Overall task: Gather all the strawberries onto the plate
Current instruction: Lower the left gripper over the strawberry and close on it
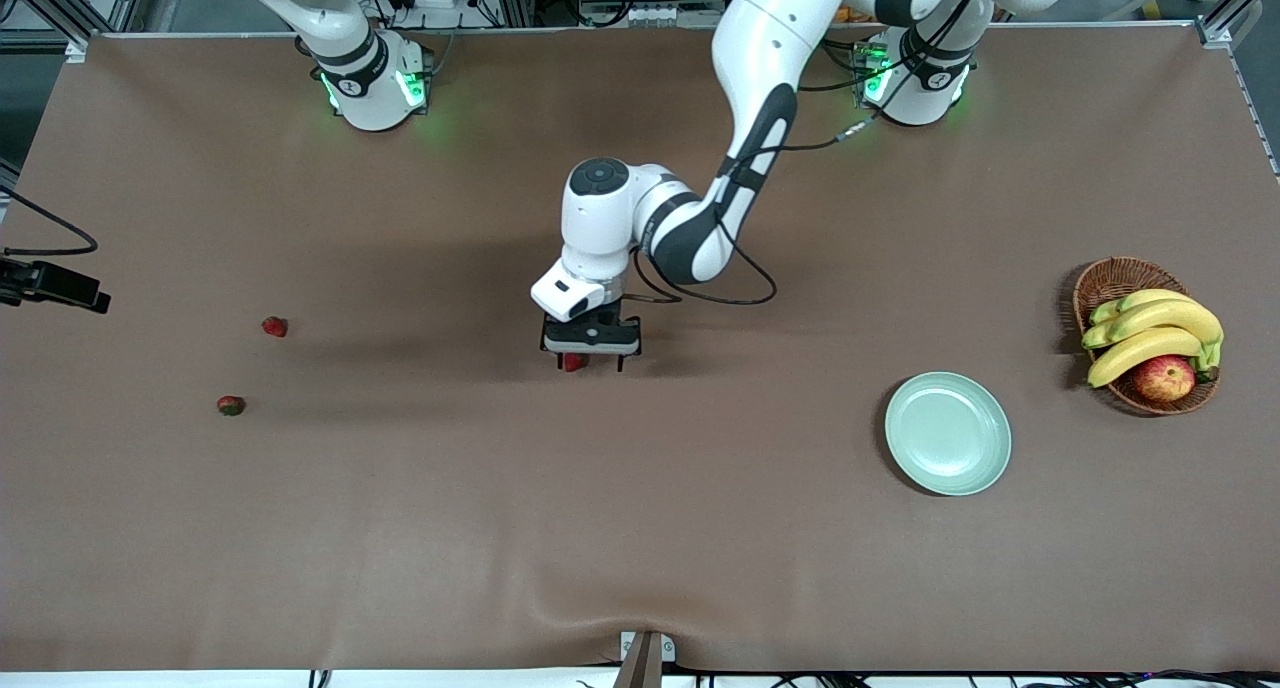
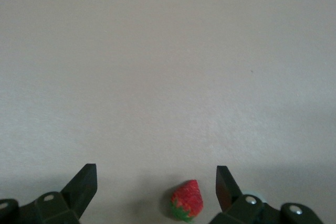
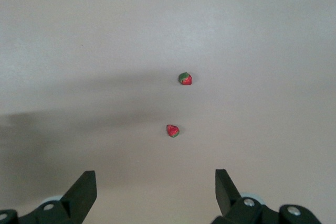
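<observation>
One strawberry [image 1: 574, 362] lies mid-table, and my left gripper [image 1: 591, 364] is low over it, open. In the left wrist view that strawberry [image 2: 187, 200] lies between the spread fingers of the left gripper [image 2: 156, 177], closer to one finger and touching neither. Two more strawberries [image 1: 272, 326] [image 1: 231, 405] lie toward the right arm's end of the table. The right wrist view shows both berries [image 3: 185, 78] [image 3: 172, 130] on the cloth well below my open, empty right gripper [image 3: 156, 179]. The mint-green plate [image 1: 947, 432] sits empty toward the left arm's end.
A wicker basket [image 1: 1110, 280] holding bananas [image 1: 1150, 328] and an apple [image 1: 1164, 377] stands beside the plate, nearer the left arm's end. My right gripper [image 1: 50, 283] juts in high at the table edge on the right arm's end. A brown cloth covers the table.
</observation>
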{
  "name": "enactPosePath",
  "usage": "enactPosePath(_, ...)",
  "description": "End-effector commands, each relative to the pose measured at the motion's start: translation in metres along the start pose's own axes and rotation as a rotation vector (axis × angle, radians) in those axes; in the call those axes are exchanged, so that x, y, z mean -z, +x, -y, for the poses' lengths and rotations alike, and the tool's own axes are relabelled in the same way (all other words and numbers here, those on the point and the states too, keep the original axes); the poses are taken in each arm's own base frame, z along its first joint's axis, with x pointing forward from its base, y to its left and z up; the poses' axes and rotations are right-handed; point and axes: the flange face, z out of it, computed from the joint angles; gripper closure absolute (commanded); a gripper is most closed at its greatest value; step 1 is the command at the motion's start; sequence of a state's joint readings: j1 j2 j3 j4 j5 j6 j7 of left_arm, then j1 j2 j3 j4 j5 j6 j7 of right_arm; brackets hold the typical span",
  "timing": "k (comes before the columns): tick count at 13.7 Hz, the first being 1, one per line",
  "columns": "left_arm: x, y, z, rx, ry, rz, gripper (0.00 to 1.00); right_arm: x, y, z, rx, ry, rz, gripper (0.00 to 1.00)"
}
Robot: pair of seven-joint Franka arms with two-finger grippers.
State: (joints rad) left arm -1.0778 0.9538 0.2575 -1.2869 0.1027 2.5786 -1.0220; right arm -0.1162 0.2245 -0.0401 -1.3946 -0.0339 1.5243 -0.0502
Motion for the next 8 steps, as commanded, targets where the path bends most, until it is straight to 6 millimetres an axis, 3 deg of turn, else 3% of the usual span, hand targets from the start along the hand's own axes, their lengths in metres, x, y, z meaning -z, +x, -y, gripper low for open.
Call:
enactPosePath(1, -0.008, -0.015, -0.014, -0.065, 0.007, -0.040, 0.00, -0.010, -0.003, 0.001, 0.001, -0.010, 0.014, 0.00)
enactPosePath(4, -0.022, -0.032, -0.019, -0.116, 0.028, -0.075, 0.00, -0.019, 0.003, 0.005, 0.008, -0.010, -0.007, 0.00)
enactPosePath(8, -0.025, -0.048, -0.027, -0.150, 0.040, -0.089, 0.00, -0.078, 0.012, 0.006, 0.011, -0.009, -0.015, 0.00)
